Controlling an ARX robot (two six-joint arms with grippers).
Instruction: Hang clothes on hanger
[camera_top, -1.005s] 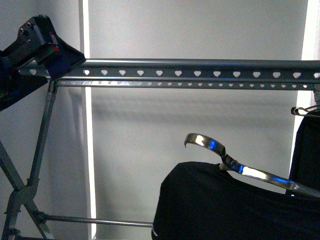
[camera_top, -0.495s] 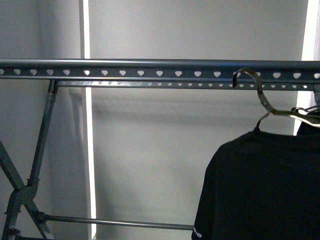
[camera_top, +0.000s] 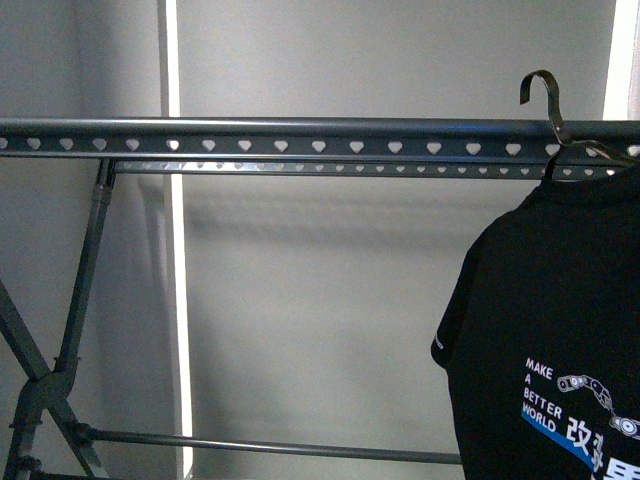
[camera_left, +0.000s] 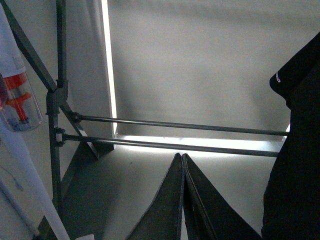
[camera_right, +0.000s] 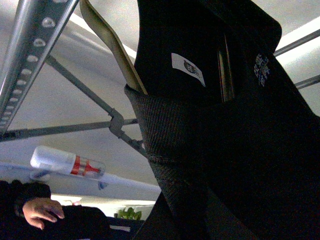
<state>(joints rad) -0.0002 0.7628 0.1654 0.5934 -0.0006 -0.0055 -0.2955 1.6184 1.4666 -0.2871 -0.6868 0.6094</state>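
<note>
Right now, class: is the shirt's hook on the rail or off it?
Off. In the front view the hook curves with its tip above the top edge of the rail, not resting on it.

The shirt (camera_top: 540, 300) is black, its chest print white lettering and characters over a blue stripe; its label (camera_right: 187, 69) is white with a dark mark; the rail (camera_top: 300, 135) is grey with a row of heart-shaped holes; the legs (camera_top: 85, 270) are grey; the hook (camera_top: 548, 95) is dark bronze; the wall (camera_top: 350, 300) is pale grey.
</note>
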